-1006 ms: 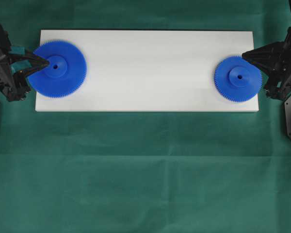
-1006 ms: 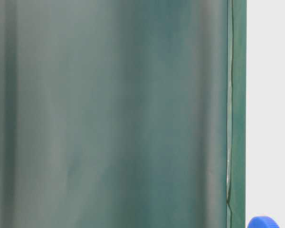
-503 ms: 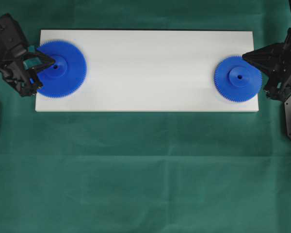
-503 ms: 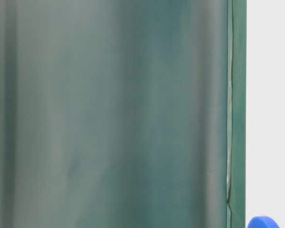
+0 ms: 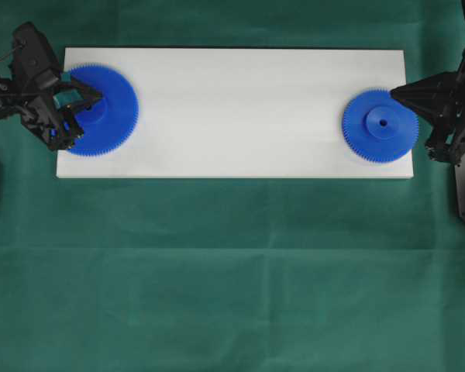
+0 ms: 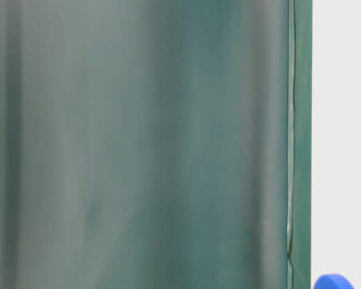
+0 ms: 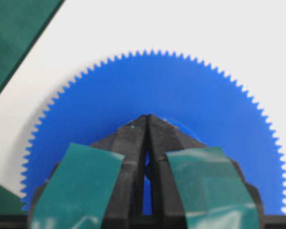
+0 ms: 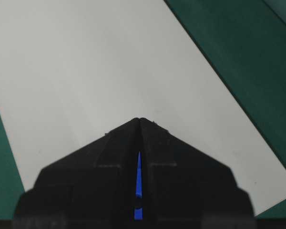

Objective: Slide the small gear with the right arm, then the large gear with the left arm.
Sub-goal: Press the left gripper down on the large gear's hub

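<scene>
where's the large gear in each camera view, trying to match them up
Overhead: the large gear lies at the left end of the white board, partly under the left tool.
Left wrist: it spreads across the middle, behind the shut tool.
Table-level: a bit of toothed blue edge shows at the bottom right; which gear, I cannot tell.
Shared landmark: the white board under the gear.

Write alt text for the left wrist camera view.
The left gripper, shut to a point, with teal patches near its base, reaches over the hub of the large gear, a bright blue disc with fine teeth. The gear lies flat on a white board, with green cloth showing past the board's corner.
</scene>
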Motion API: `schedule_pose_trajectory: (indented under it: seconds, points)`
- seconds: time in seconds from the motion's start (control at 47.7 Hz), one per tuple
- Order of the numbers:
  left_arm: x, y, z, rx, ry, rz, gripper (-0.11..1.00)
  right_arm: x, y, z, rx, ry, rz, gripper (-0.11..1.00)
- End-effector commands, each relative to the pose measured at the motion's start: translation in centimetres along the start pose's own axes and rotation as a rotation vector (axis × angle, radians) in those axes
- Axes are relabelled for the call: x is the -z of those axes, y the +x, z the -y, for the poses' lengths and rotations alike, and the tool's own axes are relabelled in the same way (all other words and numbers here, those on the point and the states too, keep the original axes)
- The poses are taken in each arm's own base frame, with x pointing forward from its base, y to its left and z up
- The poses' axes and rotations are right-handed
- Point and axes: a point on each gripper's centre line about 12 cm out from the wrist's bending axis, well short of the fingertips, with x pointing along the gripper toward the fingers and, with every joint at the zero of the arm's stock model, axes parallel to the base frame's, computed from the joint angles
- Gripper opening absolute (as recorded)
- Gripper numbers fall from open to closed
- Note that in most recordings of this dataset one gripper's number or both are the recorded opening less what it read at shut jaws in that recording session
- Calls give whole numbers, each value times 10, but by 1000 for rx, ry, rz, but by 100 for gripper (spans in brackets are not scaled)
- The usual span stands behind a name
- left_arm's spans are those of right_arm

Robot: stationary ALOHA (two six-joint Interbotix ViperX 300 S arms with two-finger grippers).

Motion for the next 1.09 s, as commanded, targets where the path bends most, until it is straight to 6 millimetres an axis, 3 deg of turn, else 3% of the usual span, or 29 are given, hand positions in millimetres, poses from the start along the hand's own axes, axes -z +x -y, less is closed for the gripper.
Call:
schedule_pose_trajectory:
  seconds: [0.0, 0.503, 1.069]
  points:
    - [-1, 2, -1, -2, -5, -11, 0, -4, -2, -1, -4, 1, 18, 50]
    - [3, -17, 0, 1, -10, -98, 0, -3, -3, -1, -3, 0, 18, 50]
    - [3, -16, 5, 17, 5, -120, 0, -2, -3, 0, -4, 0, 20, 50]
